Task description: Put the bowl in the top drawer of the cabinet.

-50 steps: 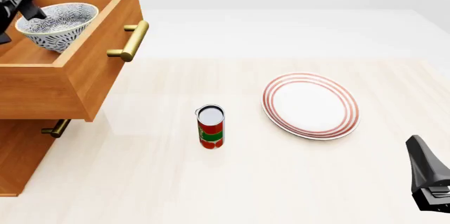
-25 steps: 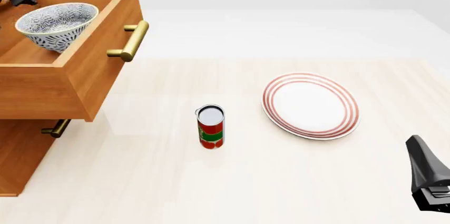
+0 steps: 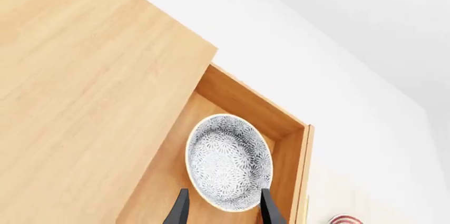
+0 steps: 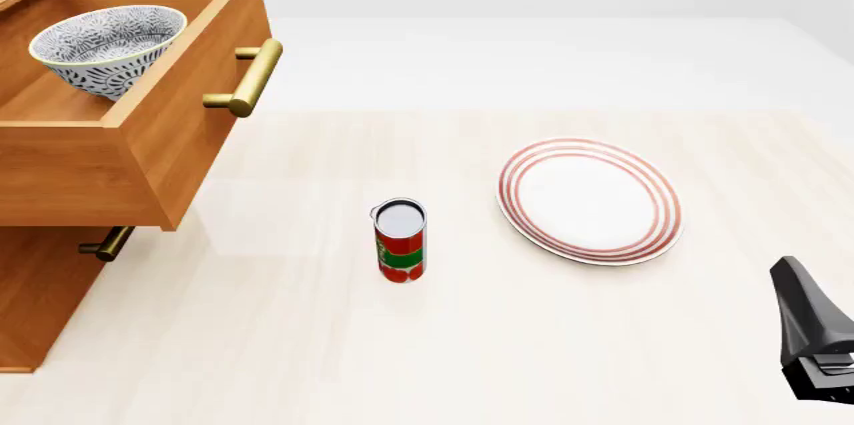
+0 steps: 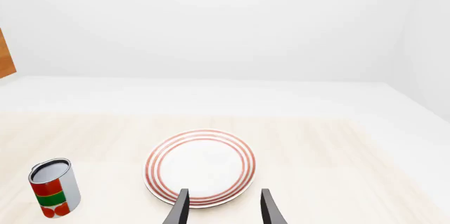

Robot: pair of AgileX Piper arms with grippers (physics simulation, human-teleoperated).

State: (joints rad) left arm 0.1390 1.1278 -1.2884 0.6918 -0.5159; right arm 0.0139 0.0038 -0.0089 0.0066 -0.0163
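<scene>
A: Bowl (image 4: 106, 45) sitting upright in the top drawer (image 4: 187, 135) of the cabinet (image 4: 40, 295), directly below the left gripper (image 3: 221, 211). Fingers spread wide, holding nothing, well above the rim.

B: Drawer pulled out, brass handle (image 4: 247, 77) sticking toward the table. Risk?

A: Closing it. Bowl rim looks close to the height of the drawer walls; if taller than the opening, likely to catch the cabinet top (image 3: 84, 76) on the way in. Hard to tell clearance from here.

B: Also a fast shove: narrow base, could slide or tip against the back wall.

A: Dropping the left gripper straight down again would clip the bowl, since it lies right between the fingertips in the wrist view.

B: Right gripper (image 5: 221, 208)?

A: Parted, empty, low near the table edge. Plate (image 4: 590, 200) just ahead of it, can (image 4: 399, 240) off to its left, well apart. A sweep toward the handle could knock the can over.
</scene>
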